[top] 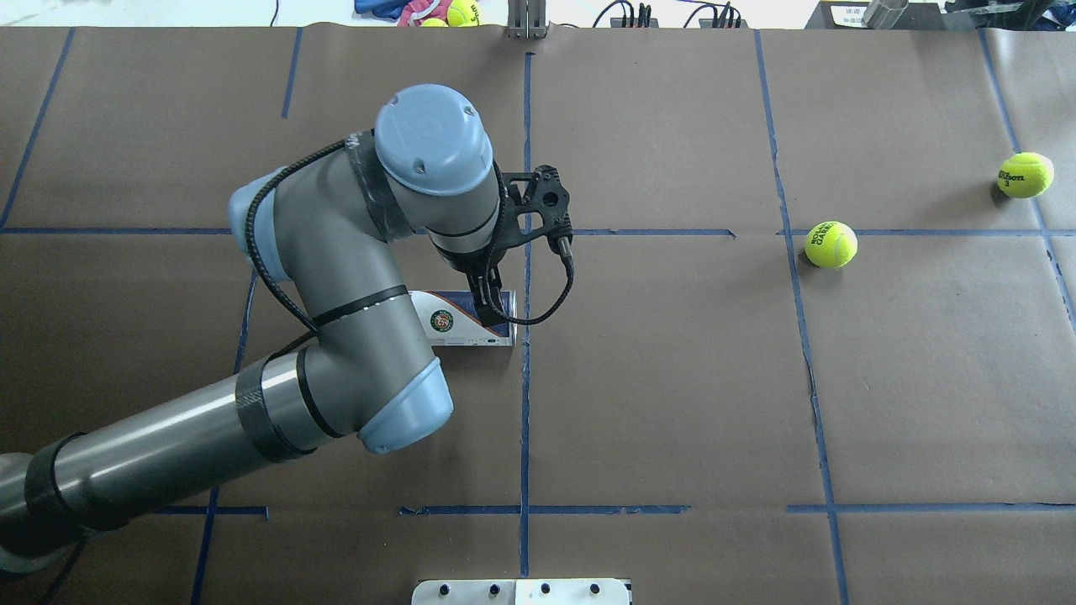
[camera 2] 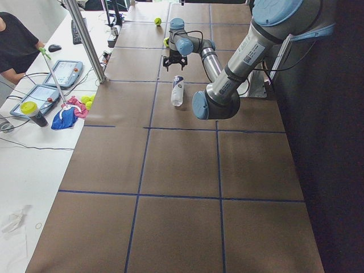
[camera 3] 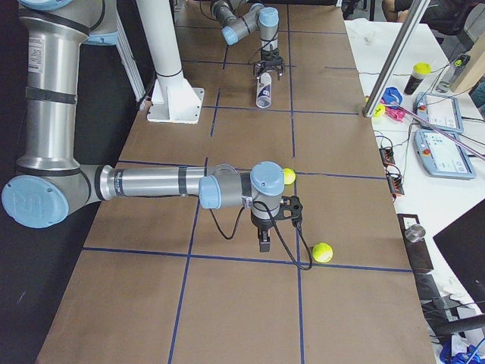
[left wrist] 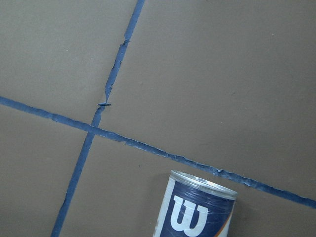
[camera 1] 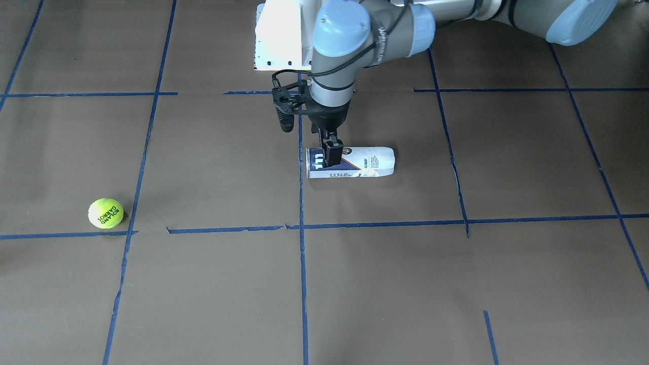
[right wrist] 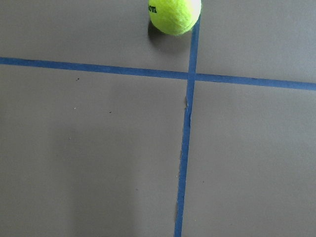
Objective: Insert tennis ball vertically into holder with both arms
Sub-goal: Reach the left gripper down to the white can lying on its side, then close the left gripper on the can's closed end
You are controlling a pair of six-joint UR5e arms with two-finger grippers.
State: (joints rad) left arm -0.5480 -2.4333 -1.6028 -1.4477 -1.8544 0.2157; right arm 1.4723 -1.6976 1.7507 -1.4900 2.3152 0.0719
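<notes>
The holder [camera 1: 365, 162] lies on its side on the brown table; it also shows in the overhead view [top: 458, 323]. Its metal rim and "W" logo fill the bottom of the left wrist view [left wrist: 197, 212]. My left gripper [camera 1: 332, 162] hangs open over the rim end, jaws still well above it, as seen from the table's end [camera 2: 174, 68]. The tennis ball [top: 830, 244] with black lettering rests far to the right by a tape crossing [right wrist: 174, 15]. My right gripper [camera 3: 263, 244] shows only in the exterior right view, beside the ball [camera 3: 286, 176]; I cannot tell if it is open.
A second yellow ball [top: 1024, 175] with Wilson print [camera 3: 322, 252] lies farther right, near the right gripper. The white mounting pedestal [camera 3: 170, 91] stands at the robot's side. A metal post [camera 3: 386, 68] and tablets [camera 3: 439, 144] line the operators' edge.
</notes>
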